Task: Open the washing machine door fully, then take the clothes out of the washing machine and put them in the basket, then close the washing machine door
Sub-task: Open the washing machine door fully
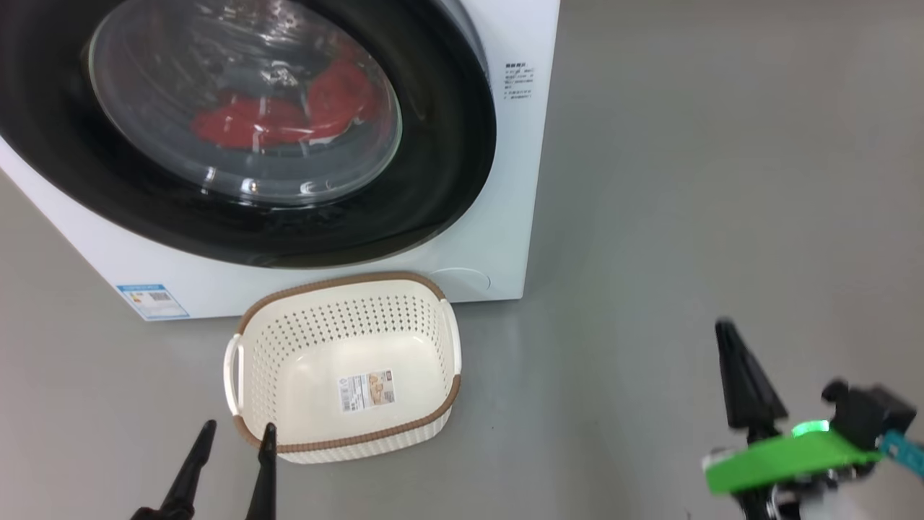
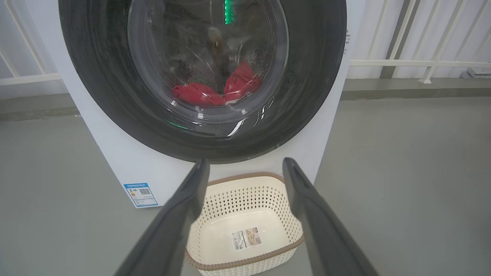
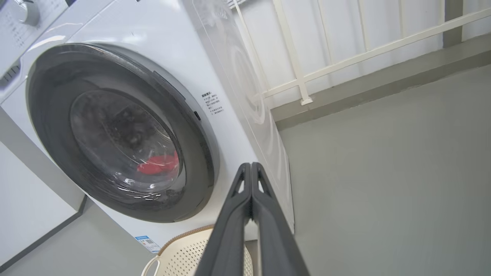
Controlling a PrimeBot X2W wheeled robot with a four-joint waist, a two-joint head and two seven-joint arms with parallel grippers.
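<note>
Right tool (image 3: 251, 165) closed, wide floor (image 3: 383, 172) beside washing machine (image 3: 134, 38)

Before me the grey floor (image 1: 686, 180) carries the white washing machine (image 1: 514, 180). The cream basket (image 1: 346, 328) stands upright on the floor just in front of the washing machine's base; whether they touch, I cannot tell.

The washing machine door (image 1: 440, 173) runs off the head view's top and left edges. The clothes (image 1: 274, 123) are a red smear behind glare on its glass; how many pieces, can't tell. The printed label (image 1: 518, 81) is too small to read. Right wrist view: the basket (image 3: 176, 257) is cut by the bottom edge, partly behind the right claw (image 3: 251, 166).
</note>
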